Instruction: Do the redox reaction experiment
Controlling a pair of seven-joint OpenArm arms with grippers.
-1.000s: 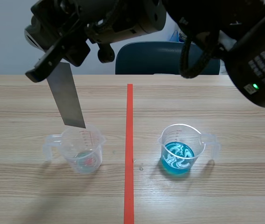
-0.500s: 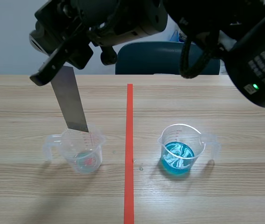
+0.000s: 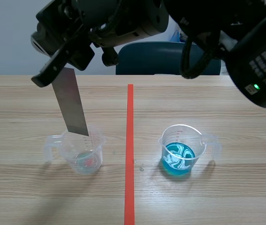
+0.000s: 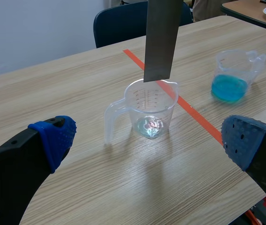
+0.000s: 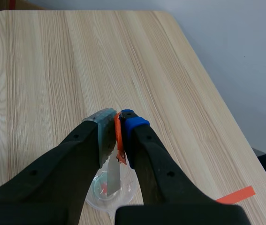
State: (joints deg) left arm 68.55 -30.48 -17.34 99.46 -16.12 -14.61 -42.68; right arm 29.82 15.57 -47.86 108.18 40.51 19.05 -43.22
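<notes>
While the right gripper clenches a flat grey metal strip just over a clear plastic measuring cup toward the table's left edge, the left gripper gapes, holding nothing.

You had a pale wood-grain desk under you, its grain running side to side in the scene view. An orange-red tape line ran straight down its middle. Behind the far edge stood a dark blue chair, set close to the desk. Beyond it was a plain pale wall. The light was soft and even, and the shadows on the wood were faint. In your left wrist view, a second wooden table showed past the chair.
</notes>
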